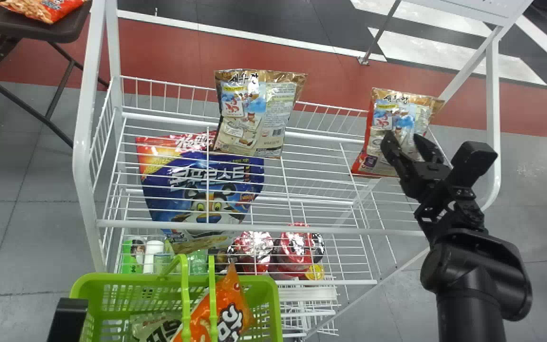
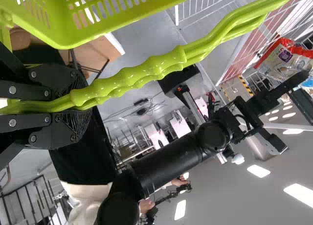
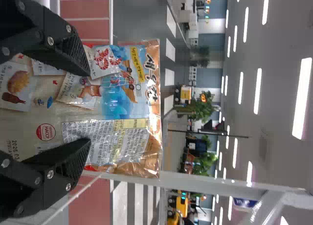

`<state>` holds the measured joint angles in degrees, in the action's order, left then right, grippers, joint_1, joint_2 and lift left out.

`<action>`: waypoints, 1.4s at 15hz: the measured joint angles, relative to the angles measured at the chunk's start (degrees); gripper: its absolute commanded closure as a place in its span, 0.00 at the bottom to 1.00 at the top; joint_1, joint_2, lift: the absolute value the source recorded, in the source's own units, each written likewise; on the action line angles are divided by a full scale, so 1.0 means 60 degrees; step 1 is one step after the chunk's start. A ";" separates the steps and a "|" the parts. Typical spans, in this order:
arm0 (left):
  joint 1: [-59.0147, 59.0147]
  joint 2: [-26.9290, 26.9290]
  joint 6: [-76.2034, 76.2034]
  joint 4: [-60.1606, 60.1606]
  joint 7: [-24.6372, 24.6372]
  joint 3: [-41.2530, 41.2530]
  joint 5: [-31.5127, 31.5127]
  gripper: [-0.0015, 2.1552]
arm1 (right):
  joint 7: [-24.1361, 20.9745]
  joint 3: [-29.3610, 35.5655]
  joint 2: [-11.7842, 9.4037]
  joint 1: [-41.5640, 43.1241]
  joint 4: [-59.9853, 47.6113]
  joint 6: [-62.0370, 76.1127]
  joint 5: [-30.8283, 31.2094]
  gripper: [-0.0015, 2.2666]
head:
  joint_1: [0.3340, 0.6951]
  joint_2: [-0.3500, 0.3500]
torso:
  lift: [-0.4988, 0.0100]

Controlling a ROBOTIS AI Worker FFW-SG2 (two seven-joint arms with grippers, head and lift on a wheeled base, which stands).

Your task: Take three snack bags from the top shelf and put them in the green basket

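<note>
Ideally, the green basket (image 1: 112, 278), at seven o'clock in the head view, should be held level and close under the rack, since an orange snack bag (image 1: 233, 306) and a pale bag (image 1: 152, 327) already lie in it. The next pick is judged to be the shrimp snack bag at two o'clock (image 1: 397, 111), upright on the top shelf (image 1: 349, 231). Before any squeeze, the wrist is best turned so that the bag's thickness, not its printed face, is taken between the fingers; a pinch on the face may only slide over the slick foil or push the bag back. A modest grip would be enough, as crisp contents may be crushed. The lift should be made clear of the rail before a swing toward seven o'clock is begun. The second shrimp bag (image 1: 259, 114), at twelve o'clock, should not be brushed on the way.

By the left gripper (image 2: 80, 105), the basket's green handles (image 2: 129, 83) are pinched firmly between the two fingers. Farther out, the right gripper's fingers (image 3: 73, 54) are spread wide apart over the two o'clock bag's face. Nothing is seen clamped there; whether the foil is touched cannot be told.
</note>
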<state>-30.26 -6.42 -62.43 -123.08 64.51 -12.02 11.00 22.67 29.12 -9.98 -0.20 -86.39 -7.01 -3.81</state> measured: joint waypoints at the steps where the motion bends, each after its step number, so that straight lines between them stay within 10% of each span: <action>1: 0.0016 0.0003 -0.0014 0.0024 0.0000 0.0002 0.0000 0.82 | 0.0224 -0.0018 0.0000 -0.0006 -0.0112 -0.0488 -0.0040 0.98 | 1.00 0.00 | 0.91; 12: 0.0049 0.0047 0.0008 0.0120 -0.0025 0.0018 0.0013 0.82 | 0.1054 0.0765 0.0480 -0.2277 -0.4138 -0.2460 -0.2002 0.99 | 1.00 0.00 | 0.91; 17: 0.0049 0.0073 0.0065 0.0123 -0.0096 -0.0056 0.0013 0.82 | 0.2271 0.2080 0.1520 -0.3837 -0.7447 -0.7106 -0.3921 0.99 | 1.00 0.00 | 0.91; 21: 0.0062 0.0076 0.0127 0.0123 -0.0249 -0.0083 0.0012 0.82 | 0.3295 0.2764 0.1646 -0.4592 -0.8584 -1.0704 -0.5234 0.99 | 1.00 0.00 | 0.91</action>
<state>-29.89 -5.97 -61.67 -122.34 63.01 -12.51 11.07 42.44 45.70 -0.11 -27.75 -137.89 -71.24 -35.22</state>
